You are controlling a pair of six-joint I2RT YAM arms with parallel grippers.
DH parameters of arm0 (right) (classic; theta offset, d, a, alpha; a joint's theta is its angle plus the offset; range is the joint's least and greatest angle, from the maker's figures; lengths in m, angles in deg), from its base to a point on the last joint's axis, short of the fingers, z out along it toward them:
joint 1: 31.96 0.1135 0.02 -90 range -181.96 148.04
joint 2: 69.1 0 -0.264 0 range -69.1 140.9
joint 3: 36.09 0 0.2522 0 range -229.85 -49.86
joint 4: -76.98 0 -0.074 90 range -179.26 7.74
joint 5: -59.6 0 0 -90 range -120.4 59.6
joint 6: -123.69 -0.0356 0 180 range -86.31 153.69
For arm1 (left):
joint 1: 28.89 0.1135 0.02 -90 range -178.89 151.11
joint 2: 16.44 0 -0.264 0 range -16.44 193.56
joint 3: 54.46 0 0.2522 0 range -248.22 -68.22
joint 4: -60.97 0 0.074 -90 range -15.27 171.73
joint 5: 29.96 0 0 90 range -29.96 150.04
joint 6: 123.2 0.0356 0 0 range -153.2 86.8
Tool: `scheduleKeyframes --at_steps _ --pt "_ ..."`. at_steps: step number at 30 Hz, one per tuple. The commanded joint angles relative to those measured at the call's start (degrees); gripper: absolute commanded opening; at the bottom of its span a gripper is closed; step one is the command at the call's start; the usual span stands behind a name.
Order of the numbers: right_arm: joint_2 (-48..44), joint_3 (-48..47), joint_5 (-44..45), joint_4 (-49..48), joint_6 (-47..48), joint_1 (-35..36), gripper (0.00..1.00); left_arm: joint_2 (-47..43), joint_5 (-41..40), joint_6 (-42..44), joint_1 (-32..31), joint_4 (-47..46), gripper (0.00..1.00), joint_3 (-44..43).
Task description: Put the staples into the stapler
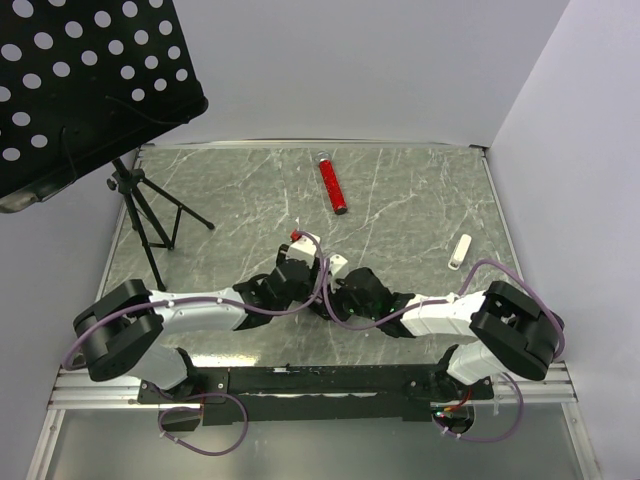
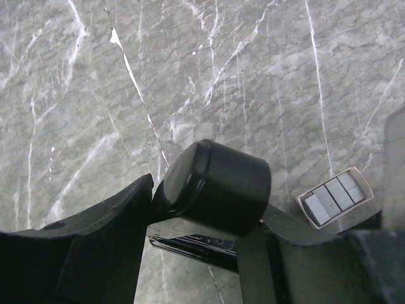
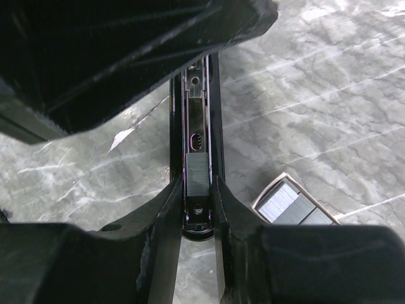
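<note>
Slim black stapler (image 3: 197, 120) lies opened on the grey marble-look bench (image 1: 420, 200), mid-bench twd the near edge, where both arms meet. R wrist view looks straight down its magazine channel. The staples (image 3: 197, 174), a short ribbed silver-grey strip, sit flat inside the channel btwn the rails, at the end nearest that camera. Rest of the channel shows bare metal w/ an oval slot.

R jaws are opening over the stapler's channel, one finger (image 3: 161, 228) on each side of the strip. L jaws are clamped on the stapler's rounded black upper part (image 2: 212, 187), which is lifted off the base. A bit of the base shows beneath it in the L wrist view.

Small beige open cardboard tray (image 2: 363, 182) sits on the bench just beside the stapler, not touching it. Inside are flat grey staple strips (image 2: 329, 199) laid side by side, filling the tray; exact count hard to tell.

Further back, a red cylindrical tube (image 1: 333, 186) w/ clear tip lies flat, well apart from the arms. Small white stick-shaped piece (image 1: 458, 251) lies off to the R. Tiny pale piece (image 1: 300, 237) w/ a red mark shows right at the L wrist; can't tell if touching or part of it. Black perforated panel (image 1: 80, 80) stands on a tripod (image 1: 150, 215) at the far L corner.
</note>
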Motion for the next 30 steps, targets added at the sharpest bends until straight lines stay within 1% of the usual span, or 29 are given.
scheduleKeyframes --at_steps 1,5,8,18,26,30 --pt "-0.55 -0.08 0.89 -7.34 0.98 -0.14 0.32 2.68 1.51 -0.54 -3.06 3.29 0.58 -2.53" --pt "-0.64 0.62 0.80 -8.13 0.97 -0.06 0.34 3.48 0.46 -0.80 -4.73 4.25 0.66 -3.41" --pt "-0.46 0.89 0.80 -8.83 0.89 -0.06 0.35 3.65 -0.16 -0.71 -5.97 4.96 0.69 -3.76" --pt "-1.34 2.03 1.33 -9.27 0.89 -0.06 0.36 5.93 -3.67 -1.68 -7.99 7.33 0.74 -5.43" --pt "-5.47 5.45 2.91 -7.69 -0.25 -0.06 0.43 8.31 -6.31 -2.21 -10.27 9.87 0.78 -7.46" --pt "-10.29 7.74 3.97 -6.11 -1.92 -0.06 0.46 7.78 -8.42 -3.17 -11.24 11.10 0.79 -6.76"
